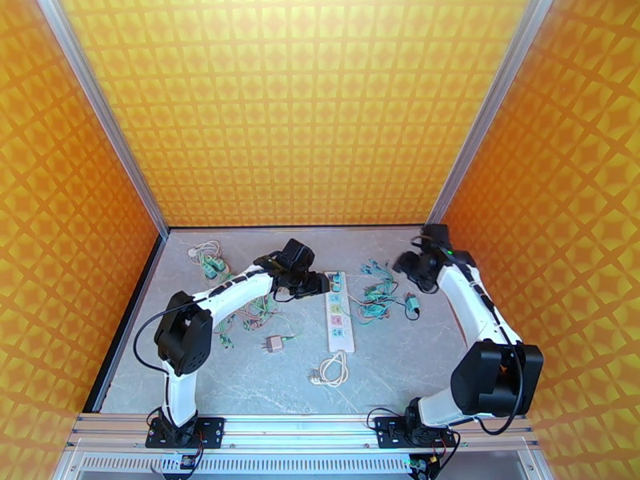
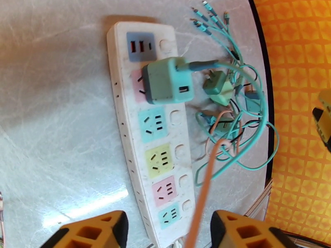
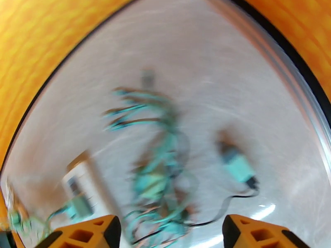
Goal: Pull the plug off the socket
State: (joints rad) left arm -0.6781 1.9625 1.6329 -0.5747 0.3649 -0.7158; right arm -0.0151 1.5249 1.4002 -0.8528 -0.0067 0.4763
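Just above socket [image 2: 159, 162], left end effector [image 2: 167, 226], fingers [image 2: 95, 230] apart.

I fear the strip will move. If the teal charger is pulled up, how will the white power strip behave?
The power strip looks slim and plastic, probably light: it may lift with the teal charger unless held down. It looks rigid, so one end might tip up. The smooth tabletop may let it slide.

Left arm [image 1: 228, 288] bent at the elbow, reaching forward and inward, left gripper [image 2: 167, 230] pointing downward, fingers [image 2: 95, 230] spread apart with nothing clamped, right arm [image 1: 472, 302] bent, reaching forward, right gripper [image 3: 169, 234] likewise spread, holding nothing
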